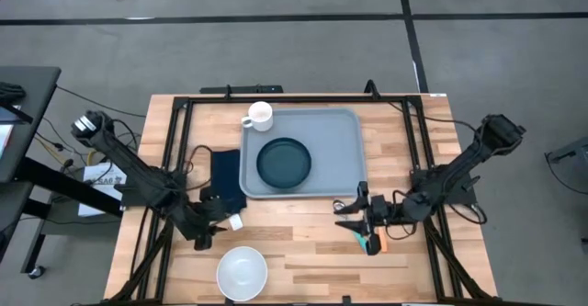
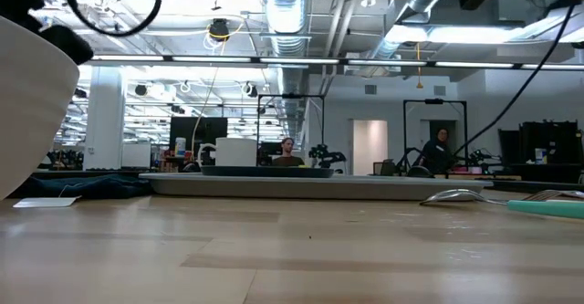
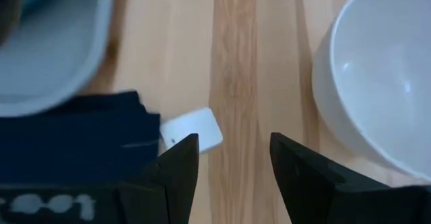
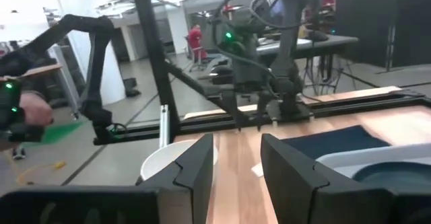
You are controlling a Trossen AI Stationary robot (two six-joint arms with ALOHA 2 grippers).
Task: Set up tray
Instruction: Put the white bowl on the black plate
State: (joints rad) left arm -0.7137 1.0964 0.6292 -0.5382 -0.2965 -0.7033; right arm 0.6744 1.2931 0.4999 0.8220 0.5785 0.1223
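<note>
Here the grey-blue tray (image 1: pixel 344 154) sits toward the far middle of the wooden table (image 1: pixel 303 242), already carrying a dark teal plate (image 1: pixel 283 162) left of its centre and a white mug (image 1: pixel 259 116) at its far-left corner, which suggests the setting is partly laid. A dark navy napkin (image 1: pixel 226 175) lies just beside the tray's left edge, its white tag (image 3: pixel 192 129) poking out toward a white bowl (image 1: pixel 242 271) that waits near the front edge. The left gripper (image 1: pixel 219 212) hangs low over the bare wood between napkin and bowl, jaws parted and holding nothing, seemingly poised to take one of the two. On the other side, the right gripper (image 1: pixel 353 210) rests near the tray's front-right corner, fingers likewise apart and empty, with what looks like teal-handled cutlery (image 1: pixel 371 243) just beside it, probably kept within reach for its turn on the tray.
</note>
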